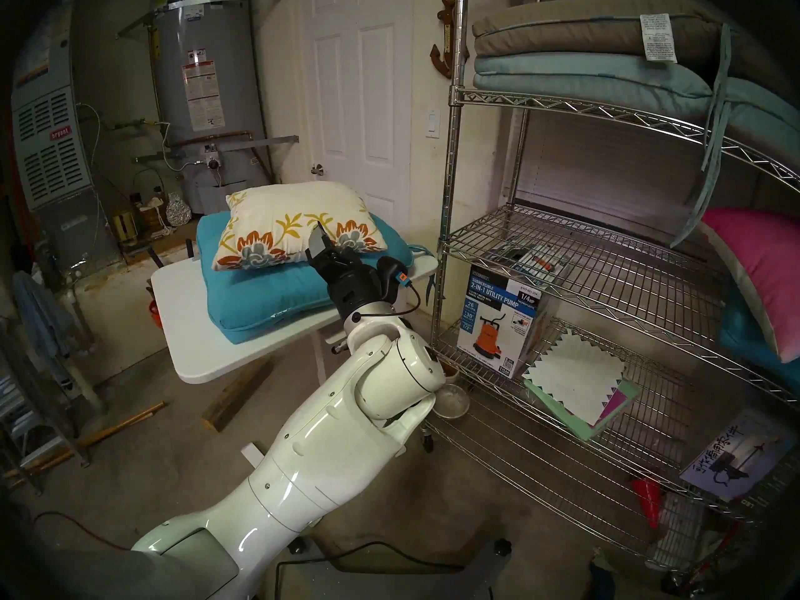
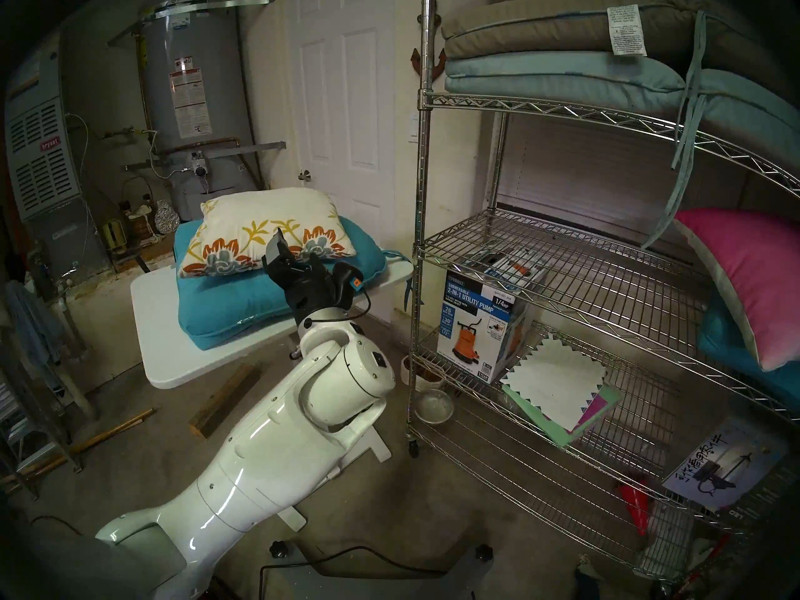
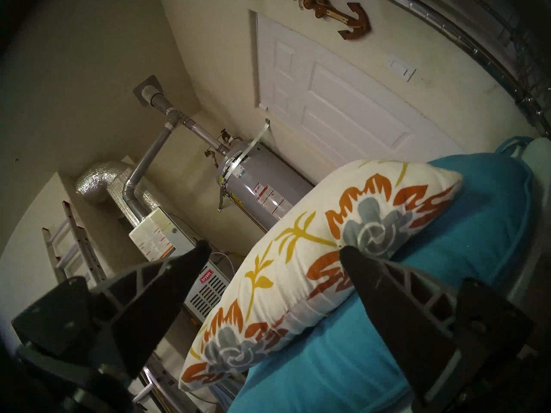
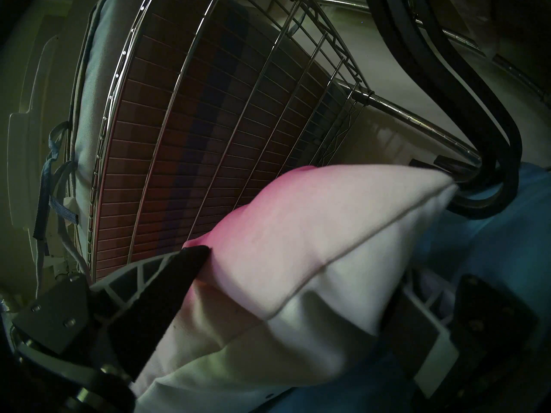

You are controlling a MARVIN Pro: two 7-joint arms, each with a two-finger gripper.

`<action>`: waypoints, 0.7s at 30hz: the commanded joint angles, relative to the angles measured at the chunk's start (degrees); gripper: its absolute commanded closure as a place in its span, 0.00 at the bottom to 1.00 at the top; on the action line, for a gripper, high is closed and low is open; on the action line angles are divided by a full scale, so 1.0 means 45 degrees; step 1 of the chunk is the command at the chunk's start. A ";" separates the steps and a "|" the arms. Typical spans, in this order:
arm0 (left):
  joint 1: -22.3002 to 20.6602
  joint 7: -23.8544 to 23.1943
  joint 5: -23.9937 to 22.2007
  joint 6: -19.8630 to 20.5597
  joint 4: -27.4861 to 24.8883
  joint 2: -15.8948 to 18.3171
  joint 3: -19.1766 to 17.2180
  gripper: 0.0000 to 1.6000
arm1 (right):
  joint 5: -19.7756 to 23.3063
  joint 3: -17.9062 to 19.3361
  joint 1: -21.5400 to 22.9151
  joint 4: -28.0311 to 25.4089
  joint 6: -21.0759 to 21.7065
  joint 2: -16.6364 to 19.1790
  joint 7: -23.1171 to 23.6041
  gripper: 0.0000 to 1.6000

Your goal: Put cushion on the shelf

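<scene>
The cream floral cushion (image 1: 298, 222) lies on a teal cushion (image 1: 268, 300) on a white table (image 1: 195, 326). My left gripper (image 1: 329, 244) is open at the cushion's near right edge, one finger over it and one by the teal cushion; the left wrist view shows the cushion (image 3: 313, 254) partly between the open fingers of this gripper (image 3: 274, 248). The chrome wire shelf (image 1: 562, 239) stands to the right. My right gripper (image 4: 298, 269) is open around a pink-to-white pillow (image 4: 328, 224) on the shelf (image 4: 238, 105); its right finger is mostly hidden.
A pump box (image 1: 502, 322) and papers (image 1: 575, 382) sit on a lower tier. Stacked seat cushions (image 1: 584, 53) fill the top tier. The pink pillow (image 1: 762, 274) leans at the middle tier's right. A water heater (image 1: 203, 88), a door (image 1: 359, 88) and a floor bowl (image 1: 452, 402) are nearby.
</scene>
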 commanded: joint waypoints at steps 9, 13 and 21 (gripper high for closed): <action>-0.0825 0.0247 -0.0090 -0.0573 0.0320 -0.0643 -0.0056 0.00 | 0.0012 -0.0033 -0.0139 0.0148 0.0086 -0.0282 -0.0034 0.00; -0.0783 0.0356 -0.0107 -0.0553 0.0527 -0.0707 -0.0149 0.00 | 0.0014 -0.0033 -0.0145 0.0148 0.0095 -0.0282 -0.0035 0.00; -0.0372 0.0506 -0.0383 -0.0348 0.0927 -0.0710 -0.0878 0.00 | 0.0015 -0.0033 -0.0149 0.0148 0.0103 -0.0281 -0.0035 0.00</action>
